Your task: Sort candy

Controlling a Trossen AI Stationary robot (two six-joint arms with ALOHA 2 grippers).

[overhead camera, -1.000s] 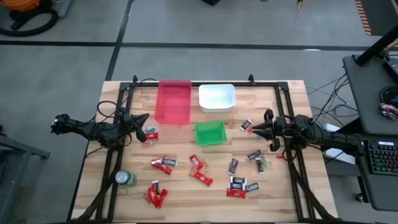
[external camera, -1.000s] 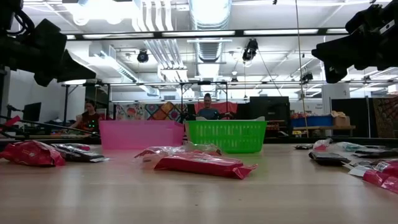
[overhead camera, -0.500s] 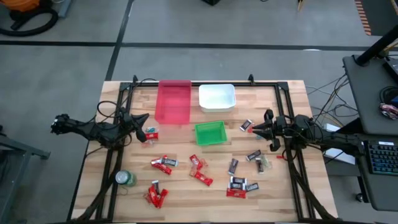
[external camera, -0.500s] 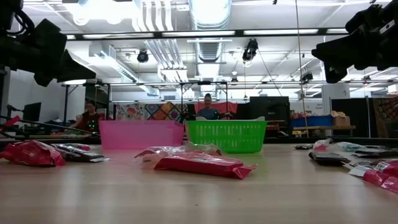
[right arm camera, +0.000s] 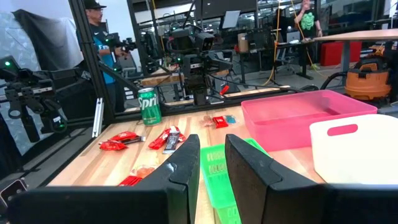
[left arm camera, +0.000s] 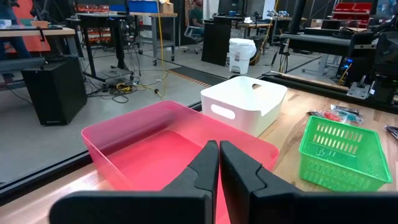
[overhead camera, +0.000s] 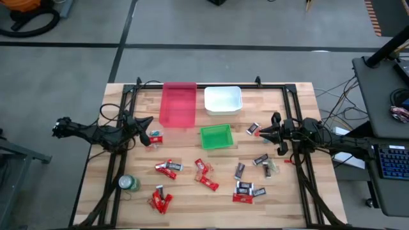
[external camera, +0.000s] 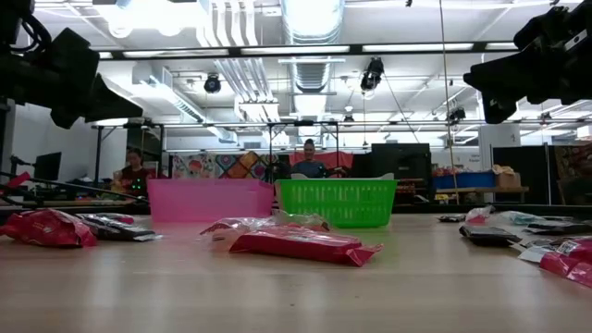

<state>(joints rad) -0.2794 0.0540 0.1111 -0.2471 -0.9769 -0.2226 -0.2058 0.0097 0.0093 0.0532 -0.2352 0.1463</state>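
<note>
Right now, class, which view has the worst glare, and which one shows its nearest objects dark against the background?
Low view: ceiling lights blow out to white, and both arms hang as dark silhouettes against them. Left wrist view: the shut left pincer is dark against the bright pink bin. High view: evenly lit.

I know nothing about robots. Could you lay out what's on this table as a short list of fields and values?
Table: wooden top inside a black frame
Bins: pink bin, white bin, green basket; none shows candy inside
Candy: red candies lie mostly left of centre, dark candies mostly right
Other item: green can near the front left corner
Left end effector: shut, empty, raised beside the pink bin
Right end effector: slightly open, empty, raised right of the green basket
</note>
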